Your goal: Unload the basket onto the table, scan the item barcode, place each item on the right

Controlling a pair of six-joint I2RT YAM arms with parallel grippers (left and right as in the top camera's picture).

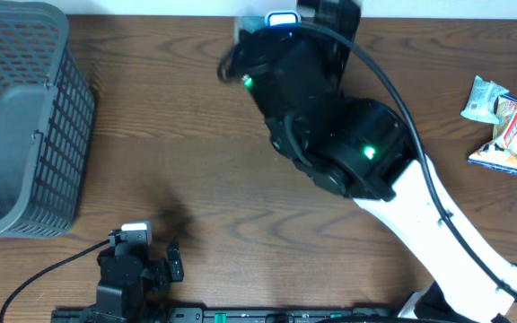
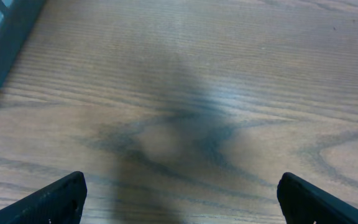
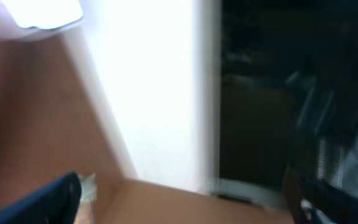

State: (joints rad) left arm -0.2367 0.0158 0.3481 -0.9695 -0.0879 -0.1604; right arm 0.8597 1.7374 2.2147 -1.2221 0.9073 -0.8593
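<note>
The left gripper (image 2: 179,202) holds its jaws wide apart with nothing between them above the wooden table (image 2: 241,74); only its fingertips (image 2: 55,199) show, at the frame's lower corners. The right gripper (image 3: 185,199) is likewise spread and empty, but its wrist view is blurred, and from overhead the right arm (image 1: 348,135) hides it. The snack packets (image 1: 505,126) lie at the table's right edge, partly cut off, well apart from both grippers, and their barcode cannot be made out.

Blurred, the right pincer (image 3: 185,202) spreads wide before brown tabletop (image 3: 30,124) and white surface (image 3: 148,93)
</note>
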